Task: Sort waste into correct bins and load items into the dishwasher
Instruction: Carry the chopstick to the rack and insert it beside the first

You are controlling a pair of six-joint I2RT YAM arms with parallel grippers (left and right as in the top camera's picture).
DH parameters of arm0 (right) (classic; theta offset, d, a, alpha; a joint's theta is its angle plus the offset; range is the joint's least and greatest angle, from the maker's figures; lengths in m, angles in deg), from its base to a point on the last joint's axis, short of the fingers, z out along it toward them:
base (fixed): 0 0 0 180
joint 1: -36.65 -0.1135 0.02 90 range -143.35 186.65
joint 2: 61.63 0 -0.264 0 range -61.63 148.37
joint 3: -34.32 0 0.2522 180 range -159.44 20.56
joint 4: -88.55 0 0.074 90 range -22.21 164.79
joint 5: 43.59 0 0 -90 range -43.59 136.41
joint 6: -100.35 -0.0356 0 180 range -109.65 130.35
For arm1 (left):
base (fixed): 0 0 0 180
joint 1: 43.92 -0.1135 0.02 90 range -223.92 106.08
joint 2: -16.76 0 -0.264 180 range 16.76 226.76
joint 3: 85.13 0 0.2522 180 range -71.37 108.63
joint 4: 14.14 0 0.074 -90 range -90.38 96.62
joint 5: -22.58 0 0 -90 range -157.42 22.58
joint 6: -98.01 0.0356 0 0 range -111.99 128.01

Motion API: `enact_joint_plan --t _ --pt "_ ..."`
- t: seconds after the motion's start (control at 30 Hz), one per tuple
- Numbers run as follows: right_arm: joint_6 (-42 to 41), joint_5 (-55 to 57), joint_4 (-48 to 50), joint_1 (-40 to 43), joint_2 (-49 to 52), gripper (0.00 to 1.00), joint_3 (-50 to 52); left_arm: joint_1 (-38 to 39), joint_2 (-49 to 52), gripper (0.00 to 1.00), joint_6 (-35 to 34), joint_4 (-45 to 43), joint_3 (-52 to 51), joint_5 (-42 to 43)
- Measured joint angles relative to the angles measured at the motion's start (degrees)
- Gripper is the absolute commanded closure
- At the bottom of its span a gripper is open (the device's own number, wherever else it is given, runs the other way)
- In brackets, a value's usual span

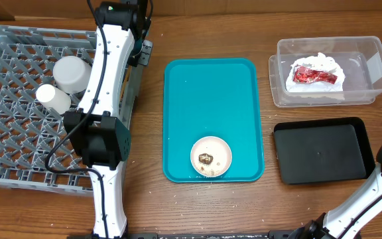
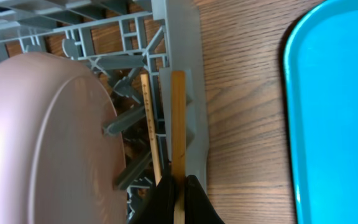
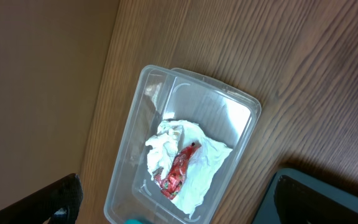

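I'm pinching one chopstick (image 2: 178, 118) in the left tool (image 2: 178, 186) at the dishwasher (image 2: 182, 37) wall. The right tool (image 3: 176, 186) is hanging wide above the clear tub (image 3: 229, 106), napkin (image 3: 197, 171) binned. The dish (image 1: 221, 151) with food bits is waiting on the teal tray (image 1: 211, 93).

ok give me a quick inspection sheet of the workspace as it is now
surface: wooden table, teal tray in the middle
job's things: white cup and second white piece in rack; dish with food bits on teal tray; napkin and wrapper in tub; black tray empty
clutter: nothing seen
grippers: left gripper shut on one chopstick at rack wall; right gripper open, holding nothing
cables: black cable over rack
surroundings: nothing seen
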Motion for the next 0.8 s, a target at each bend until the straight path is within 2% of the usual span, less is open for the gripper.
enact_joint_plan --t 0.47,0.53,0.6,0.7,0.8 --pt "0.0 0.0 0.0 0.0 0.0 0.00 0.0 -4.6 0.4 0.96 1.6 -0.1 0.0 -1.6" --pt "0.0 0.0 0.0 0.0 0.0 0.00 0.0 -4.7 0.4 0.90 1.6 -0.2 0.0 -1.4" --pt "0.0 0.0 0.0 0.0 0.0 0.00 0.0 -4.7 0.4 0.78 1.7 -0.4 0.0 -1.2" --pt "0.0 0.0 0.0 0.0 0.0 0.00 0.0 -4.7 0.4 0.66 1.7 -0.7 0.0 -1.0" --pt "0.0 0.0 0.0 0.0 0.0 0.00 0.0 -4.7 0.4 0.64 1.8 -0.7 0.0 -0.9"
